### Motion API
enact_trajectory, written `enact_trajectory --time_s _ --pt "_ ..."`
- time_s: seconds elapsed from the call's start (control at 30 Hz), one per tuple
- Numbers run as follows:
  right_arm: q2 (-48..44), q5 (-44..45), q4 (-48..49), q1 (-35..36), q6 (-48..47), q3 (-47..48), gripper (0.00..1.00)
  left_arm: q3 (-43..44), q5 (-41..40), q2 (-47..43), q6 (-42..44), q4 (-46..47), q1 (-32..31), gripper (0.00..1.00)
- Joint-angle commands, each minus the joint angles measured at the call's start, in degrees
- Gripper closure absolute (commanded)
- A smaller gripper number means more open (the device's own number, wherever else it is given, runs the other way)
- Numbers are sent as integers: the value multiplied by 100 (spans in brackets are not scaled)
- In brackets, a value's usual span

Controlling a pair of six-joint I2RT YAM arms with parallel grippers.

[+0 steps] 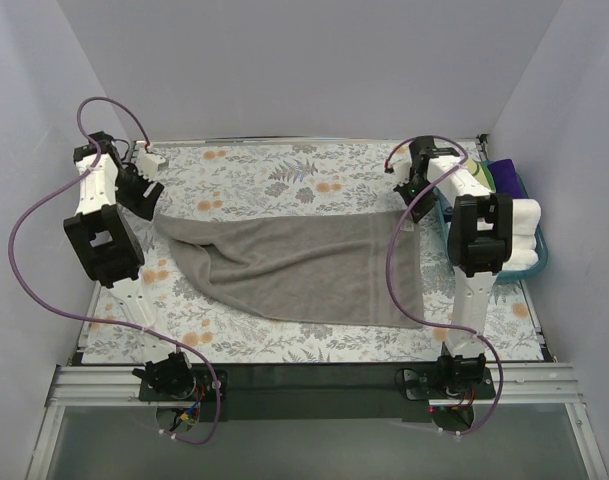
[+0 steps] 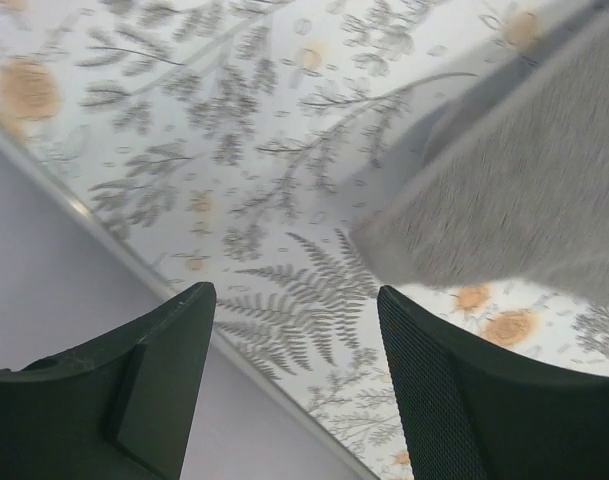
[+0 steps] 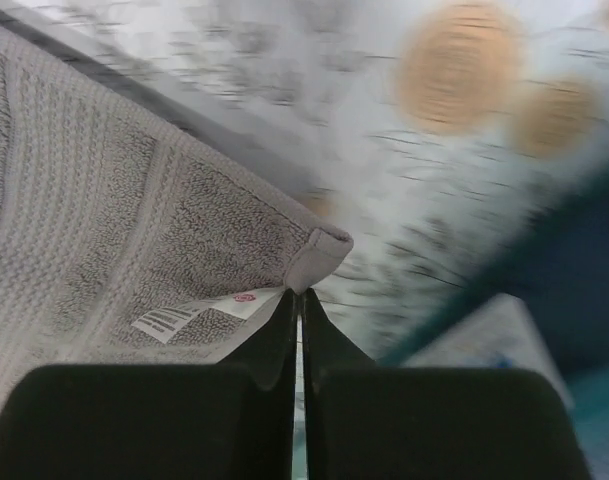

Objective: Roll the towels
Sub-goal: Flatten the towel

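Note:
A grey-brown towel (image 1: 294, 265) lies spread, partly creased, across the floral table covering (image 1: 254, 170). My right gripper (image 1: 415, 211) is shut on the towel's far right corner; in the right wrist view the fingertips (image 3: 299, 297) pinch the hemmed corner (image 3: 319, 255) beside its white label (image 3: 199, 312). My left gripper (image 1: 148, 206) is open and empty just above the table at the towel's far left corner. In the left wrist view the jaws (image 2: 294, 297) stand wide apart with the towel corner (image 2: 524, 200) ahead and to the right, untouched.
A teal basket (image 1: 540, 262) at the right edge holds rolled white towels (image 1: 520, 232) and a blue cloth (image 1: 506, 175). White walls enclose the table on the left, far and right sides. The table's left edge (image 2: 134, 255) runs close by the left gripper.

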Motion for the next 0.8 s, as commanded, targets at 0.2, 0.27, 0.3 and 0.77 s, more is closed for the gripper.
enact_trajectory --time_s 0.2,0.27,0.3,0.77 --pt "-212 75 84 -98 -327 281 99 -251 1120 -276 431 -470 71 39" --pt "-204 48 84 -89 -310 228 99 239 1462 -74 318 -706 71 40" --pt "-203 48 84 -81 -301 219 99 417 1611 31 317 -829 80 40" --pt "-221 118 58 -37 -319 245 99 922 1984 718 -1184 -376 -579 38"
